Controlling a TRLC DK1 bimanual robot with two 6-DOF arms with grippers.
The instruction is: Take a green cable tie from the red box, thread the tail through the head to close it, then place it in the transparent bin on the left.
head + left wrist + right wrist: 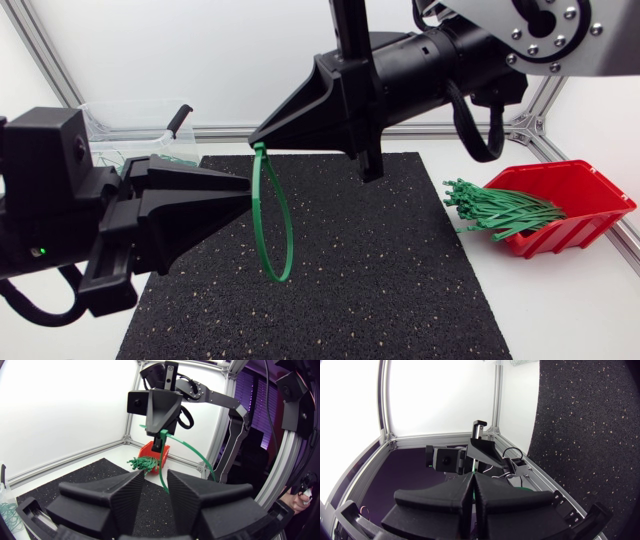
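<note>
A green cable tie (pixel 275 225) bent into a loop hangs above the black mat, and my right gripper (pixel 258 138) is shut on its top end. In the right wrist view a green strand (pixel 474 492) shows between the closed fingers (pixel 457 495). My left gripper (pixel 248 195) points at the loop's left side from the left. Its fingers (pixel 117 495) stand open, and a strand of the tie (pixel 166 482) runs down by the gap. The red box (pixel 575 195) at the right holds a bundle of green ties (pixel 495 208). The transparent bin (pixel 125 125) stands at the back left.
The black speckled mat (pixel 380 290) covers the middle of the table. An aluminium frame (pixel 40 50) rings the table. In the left wrist view the red box (pixel 156 457) and its ties (pixel 142 463) lie beyond my right gripper (pixel 159 442).
</note>
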